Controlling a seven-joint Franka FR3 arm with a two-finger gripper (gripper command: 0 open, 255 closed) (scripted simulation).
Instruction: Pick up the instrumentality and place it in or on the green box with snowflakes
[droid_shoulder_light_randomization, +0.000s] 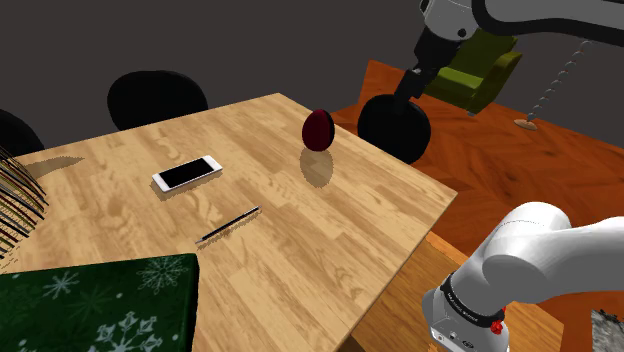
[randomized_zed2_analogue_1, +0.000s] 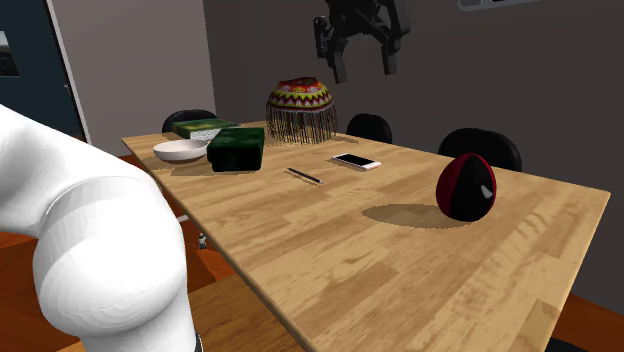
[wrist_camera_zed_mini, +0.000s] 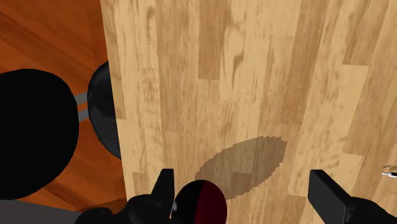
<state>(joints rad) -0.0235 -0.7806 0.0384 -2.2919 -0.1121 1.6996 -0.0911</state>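
Note:
A thin dark pen (droid_shoulder_light_randomization: 230, 225) (randomized_zed2_analogue_1: 304, 176) lies mid-table, and a white-edged phone (droid_shoulder_light_randomization: 187, 172) (randomized_zed2_analogue_1: 356, 160) lies flat just beyond it. A red-and-black egg-shaped object (droid_shoulder_light_randomization: 319, 129) (randomized_zed2_analogue_1: 466, 186) (wrist_camera_zed_mini: 200, 202) stands upright near the table's far corner. The dark green box with snowflakes (droid_shoulder_light_randomization: 95, 300) (randomized_zed2_analogue_1: 237, 147) sits at the shoulder view's lower left. My gripper (randomized_zed2_analogue_1: 364, 68) (wrist_camera_zed_mini: 246, 191) hangs high above the table, open and holding nothing. In the wrist view the egg shows far below, close to one finger (wrist_camera_zed_mini: 164, 184).
A fringed, colourful dome (randomized_zed2_analogue_1: 300, 110) (droid_shoulder_light_randomization: 15, 195), a white bowl (randomized_zed2_analogue_1: 180, 150) and a second green box (randomized_zed2_analogue_1: 205, 127) stand past the snowflake box. Black chairs (droid_shoulder_light_randomization: 157, 95) (droid_shoulder_light_randomization: 395, 125) ring the wooden table (droid_shoulder_light_randomization: 330, 250). An olive armchair (droid_shoulder_light_randomization: 475, 70) stands on the orange floor.

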